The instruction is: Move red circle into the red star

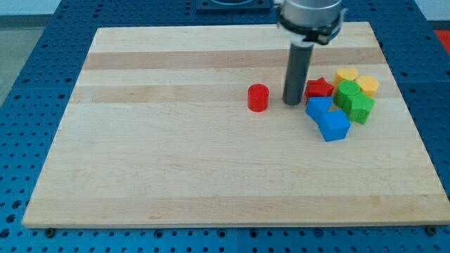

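The red circle (258, 97) stands alone on the wooden board, right of centre. The red star (319, 88) lies further toward the view's right, at the left edge of a cluster of blocks. My tip (292, 102) rests on the board between the two. It is to the right of the red circle with a gap and just left of the red star, close to it.
The cluster to the right of the star holds two blue blocks (328, 118), two green blocks (354, 102) and two yellow blocks (357, 79). The wooden board (176, 154) lies on a blue perforated table (28, 84).
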